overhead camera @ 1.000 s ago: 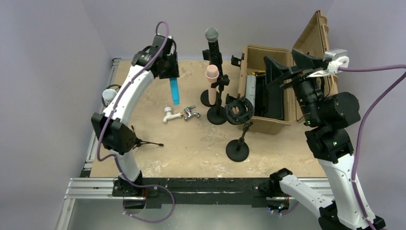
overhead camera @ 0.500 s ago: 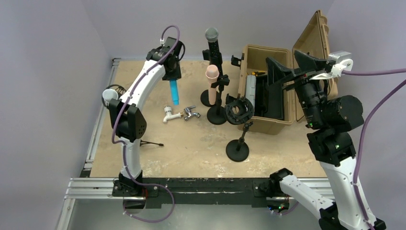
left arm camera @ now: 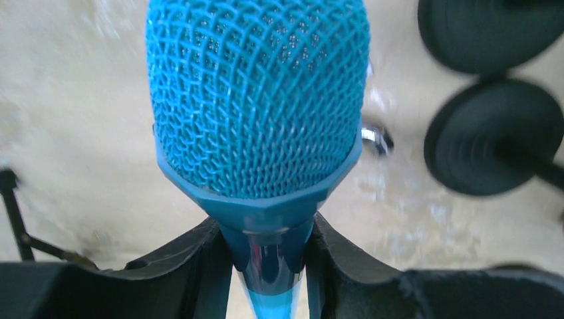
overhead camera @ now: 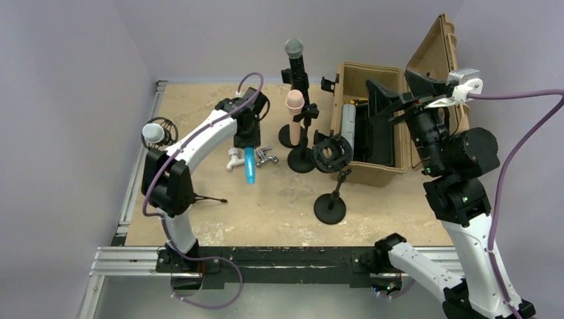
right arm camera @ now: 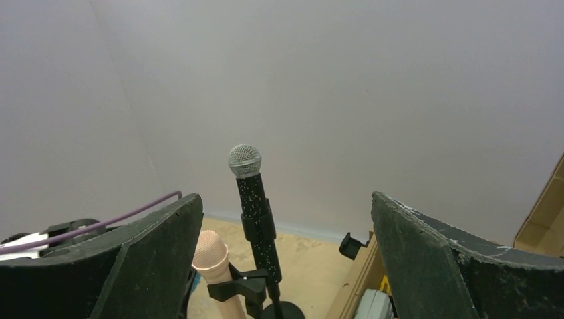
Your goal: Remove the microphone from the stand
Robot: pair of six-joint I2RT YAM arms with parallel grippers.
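Note:
My left gripper (overhead camera: 245,141) is shut on a blue microphone (overhead camera: 250,166) and holds it head up over the sandy table, beside two small taps. In the left wrist view the blue mesh head (left arm camera: 256,100) fills the frame, with the neck clamped between my fingers (left arm camera: 193,266). A black microphone with a silver head (overhead camera: 294,61) and a pink microphone (overhead camera: 294,109) stand clipped in black stands (overhead camera: 301,158). Both also show in the right wrist view, black (right arm camera: 251,193) and pink (right arm camera: 214,262). My right gripper (overhead camera: 406,93) is open and empty, high above the case.
An open tan case (overhead camera: 372,126) stands at the back right. A black shock-mount stand (overhead camera: 330,207) stands in front of it. A white tap (overhead camera: 234,159) and a chrome tap (overhead camera: 266,157) lie mid-table. A small tripod stand (overhead camera: 203,198) and a round white-capped holder (overhead camera: 154,133) sit at the left.
My left arm has swung down and toward the near side with the blue microphone, from the back left to just over the taps. The right arm has barely moved.

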